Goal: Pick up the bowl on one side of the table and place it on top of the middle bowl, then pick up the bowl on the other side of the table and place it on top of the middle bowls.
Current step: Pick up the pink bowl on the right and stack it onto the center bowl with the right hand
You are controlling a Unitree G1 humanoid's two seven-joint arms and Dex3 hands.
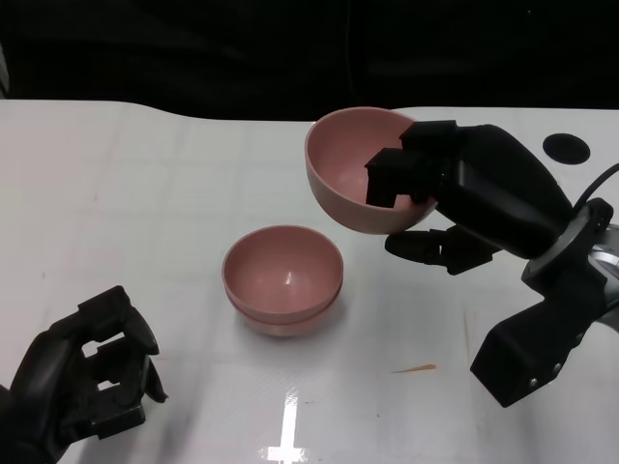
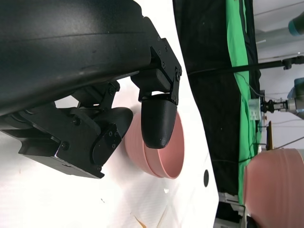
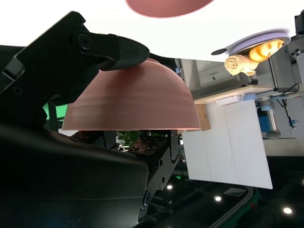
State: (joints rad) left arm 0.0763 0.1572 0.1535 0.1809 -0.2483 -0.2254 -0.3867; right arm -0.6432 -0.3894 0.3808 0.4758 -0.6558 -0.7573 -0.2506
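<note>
One pink bowl already sits nested in the middle pink bowl stack (image 1: pixel 282 292), the right hand (image 1: pixel 440 198) grips the last pink bowl (image 1: pixel 353 164) aloft beside it (left hand (image 1: pixel 85 377) curled, holding nothing), leaving only the final placement.

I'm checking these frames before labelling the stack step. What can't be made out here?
- Lifted bowl: in the head view the right hand covers its near rim; the fingers beneath are partly hidden.
- Stacked bowls: only a seam shows in the head view; the lower bowl's inside is hidden. In the left wrist view, a finger overlaps them.
- Left hand: cut off by the head view's lower edge.
- Orange mark on the table: too small to identify.
</note>
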